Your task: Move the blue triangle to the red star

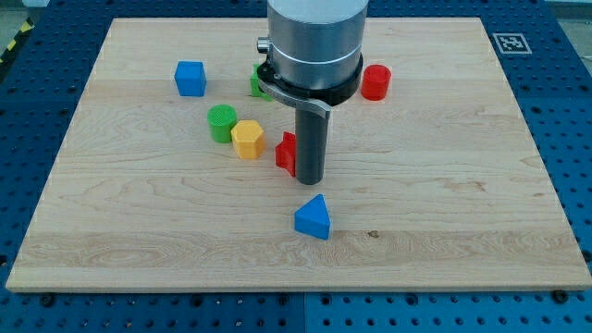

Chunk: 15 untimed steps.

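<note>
Blue triangle sits alone toward the view's bottom centre of the wooden surface, just below my tip, with a narrow strip of bare wood showing between the two. Its goal, the red star, lies just above it, partly hidden behind the rod at the tip's left side, so only a sliver of red shows and its shape can barely be made out. The arm carries no fingers, only the dark rod, so nothing is clasped or let go.

By this picture the job looks well along but unfinished: triangle and star are near, not touching, and the tip stands between them rather than behind the triangle. A push from the triangle's bottom side would seem to be what is left.

Further out, a yellow block and a green cylinder stand to the star's left, a blue cube toward the top left, a green block half hidden behind the arm, and a red cylinder to the top right.
</note>
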Motion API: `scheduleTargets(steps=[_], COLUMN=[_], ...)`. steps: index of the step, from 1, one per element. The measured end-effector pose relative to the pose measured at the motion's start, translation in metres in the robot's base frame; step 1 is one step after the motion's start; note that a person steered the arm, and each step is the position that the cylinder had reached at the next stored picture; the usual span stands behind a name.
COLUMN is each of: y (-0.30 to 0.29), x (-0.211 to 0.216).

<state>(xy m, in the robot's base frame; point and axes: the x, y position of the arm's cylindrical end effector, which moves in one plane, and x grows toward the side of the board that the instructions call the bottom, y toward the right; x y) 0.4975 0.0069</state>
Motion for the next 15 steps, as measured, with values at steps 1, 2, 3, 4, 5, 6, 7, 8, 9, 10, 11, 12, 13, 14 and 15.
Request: scheduleTargets(steps=[1, 2, 3, 4, 5, 6, 7, 8, 9, 10, 11, 12, 13, 14, 15], y=[-0.035, -0.077, -0.085, -0.064, -0.02, 0.02, 0.041, 0.032, 0.015, -0.001, -0.003, -0.003, -0.003, -0.026, -0.037], x=[0.0, 0.01, 0.065, 0.108, 0.107, 0.1, 0.093, 0.093, 0.092, 0.091, 0.079, 0.06, 0.051, 0.05, 0.039])
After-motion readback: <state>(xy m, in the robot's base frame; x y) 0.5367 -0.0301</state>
